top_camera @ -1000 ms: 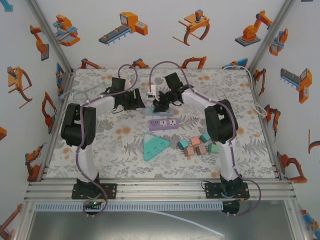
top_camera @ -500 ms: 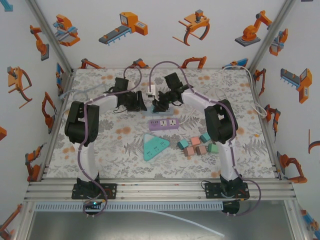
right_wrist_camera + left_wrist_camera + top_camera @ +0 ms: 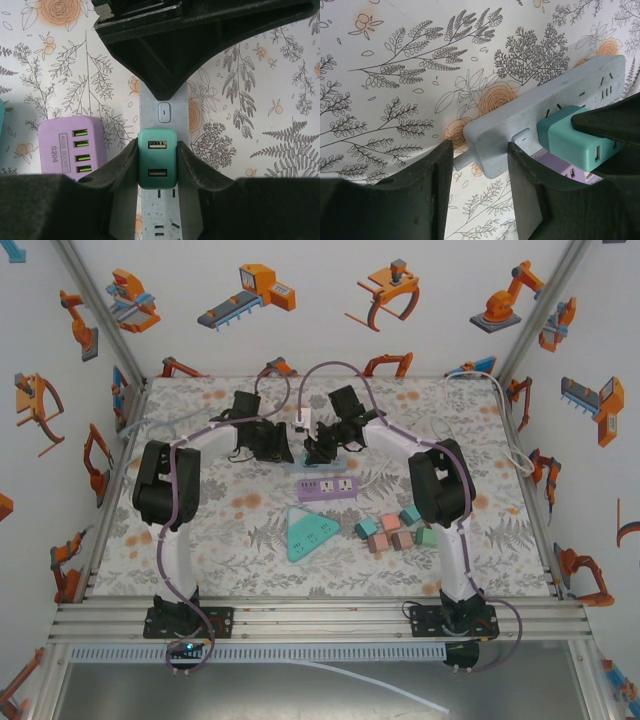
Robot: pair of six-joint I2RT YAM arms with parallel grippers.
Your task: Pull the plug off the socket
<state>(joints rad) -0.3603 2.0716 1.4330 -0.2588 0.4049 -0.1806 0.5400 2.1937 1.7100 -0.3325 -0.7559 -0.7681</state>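
Robot lab test cell, aluminium frame (image 3: 320, 618), robot-print walls (image 3: 320, 340), floral tabletop (image 3: 200, 530)

Top cam: high up, behind near edge, looks down over whole bench (image 3: 200, 540). L + R wrist cams: v. close, aimed down from opposing sides; both share pale strip (image 3: 540, 95) w/ teal plug (image 3: 567, 140).

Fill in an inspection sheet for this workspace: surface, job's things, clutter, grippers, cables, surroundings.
Surface: floral-print table.
Job's things: teal plug seated in grey power strip.
Clutter: purple strip, teal triangular strip, pastel blocks.
Grippers: right gripper jaws shut on the teal plug; left gripper jaws astride the grey power strip's end, gap on one side.
Cables: white cable along the right edge; purple cables on the arms.
Surroundings: white walls with orange robot stickers.
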